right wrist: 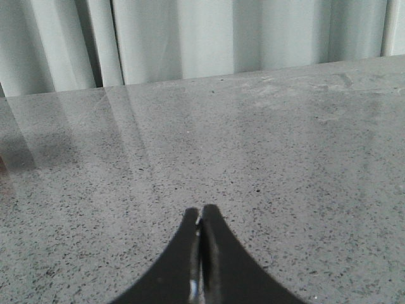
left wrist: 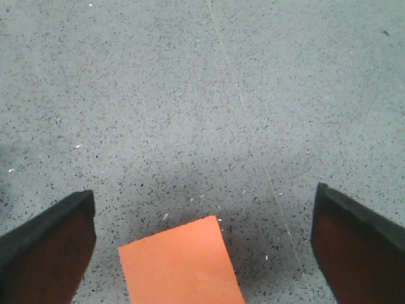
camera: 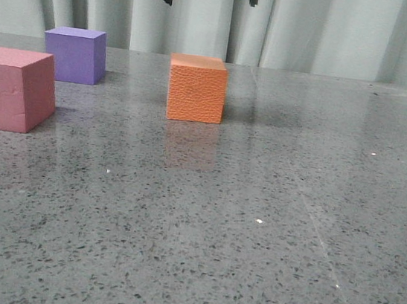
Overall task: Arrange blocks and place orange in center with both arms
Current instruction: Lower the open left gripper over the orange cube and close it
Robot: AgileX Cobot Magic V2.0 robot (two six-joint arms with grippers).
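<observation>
Front view gives you the orange cube (camera: 196, 89) mid-table, the purple cube (camera: 74, 54) far left, the red cube (camera: 10, 89) near left. Your left gripper (left wrist: 202, 247) hangs released above the orange; your right gripper (right wrist: 200, 223) is clenched, holding nothing

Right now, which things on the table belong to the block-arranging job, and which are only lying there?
For the job: orange pebbled foam cube; pinkish-red foam cube; purple foam cube; open left tool; shut right tool.

Only lying there: nothing; just the grey speckled table.
</observation>
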